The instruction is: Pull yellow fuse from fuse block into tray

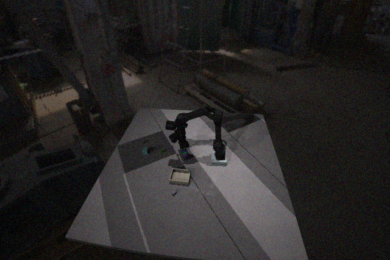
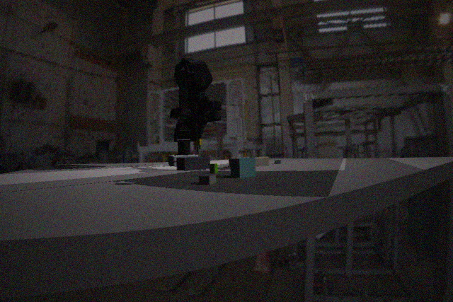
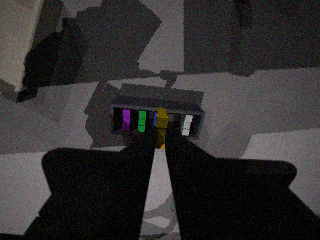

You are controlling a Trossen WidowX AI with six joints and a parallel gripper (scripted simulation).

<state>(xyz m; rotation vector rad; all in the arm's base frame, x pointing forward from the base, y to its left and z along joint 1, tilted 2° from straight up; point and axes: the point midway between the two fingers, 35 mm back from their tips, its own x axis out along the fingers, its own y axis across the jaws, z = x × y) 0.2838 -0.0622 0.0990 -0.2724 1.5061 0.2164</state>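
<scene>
My gripper (image 3: pixel 160 131) is shut on the yellow fuse (image 3: pixel 162 117) (image 2: pixel 199 141), which shows at its fingertips. The fuse is above the dark fuse block (image 3: pixel 160 94) (image 2: pixel 192 163), with a gap under it in the exterior view. In the wrist view a purple fuse (image 3: pixel 126 120), a green fuse (image 3: pixel 142 121), a partly hidden blue fuse (image 3: pixel 155 119) and a white fuse (image 3: pixel 187 125) stand in the block. The pale tray (image 1: pixel 180 183) (image 2: pixel 262 160) (image 3: pixel 14 45) looks empty in the top view, on the near side of the block.
A teal block (image 1: pixel 145 150) (image 2: pixel 247 167) and a small green block (image 1: pixel 161 150) (image 2: pixel 214 167) stand to the side of the fuse block. A small grey block (image 2: pixel 207 179) lies near them. Another small object (image 1: pixel 173 192) (image 2: pixel 277 161) lies on the near side of the tray. Shadows cross the table.
</scene>
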